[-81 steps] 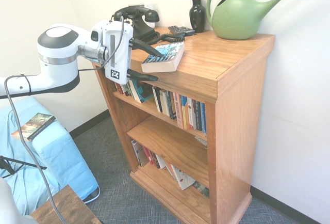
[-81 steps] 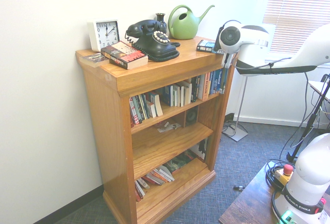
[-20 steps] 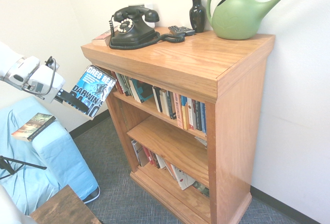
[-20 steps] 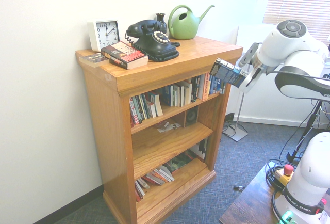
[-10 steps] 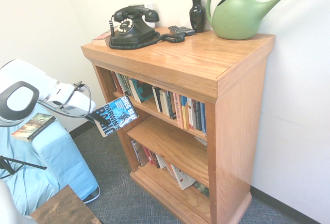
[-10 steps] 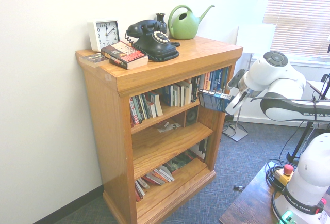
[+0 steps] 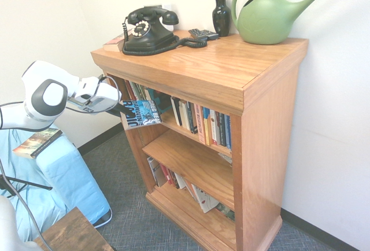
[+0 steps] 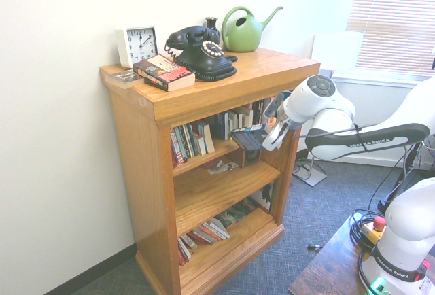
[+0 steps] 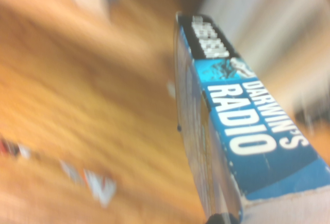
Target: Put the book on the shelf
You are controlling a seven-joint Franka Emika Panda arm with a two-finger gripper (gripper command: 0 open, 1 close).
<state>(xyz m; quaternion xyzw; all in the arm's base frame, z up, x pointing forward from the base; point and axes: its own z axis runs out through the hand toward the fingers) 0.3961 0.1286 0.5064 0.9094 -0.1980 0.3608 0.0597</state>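
Title "DARWIN'S RADIO" on book [image 9: 242, 126] — wrist view most legible.

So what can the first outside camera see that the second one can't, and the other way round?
Only the first exterior view shows the thin paperback lying on the light blue cover beside the bookcase. Only the second shows the white clock, the reddish book on the bookcase top and the window blinds. Both show the oak bookcase, black telephone, green watering can, dark vase, and the gripper holding the Darwin's Radio book at the upper shelf.
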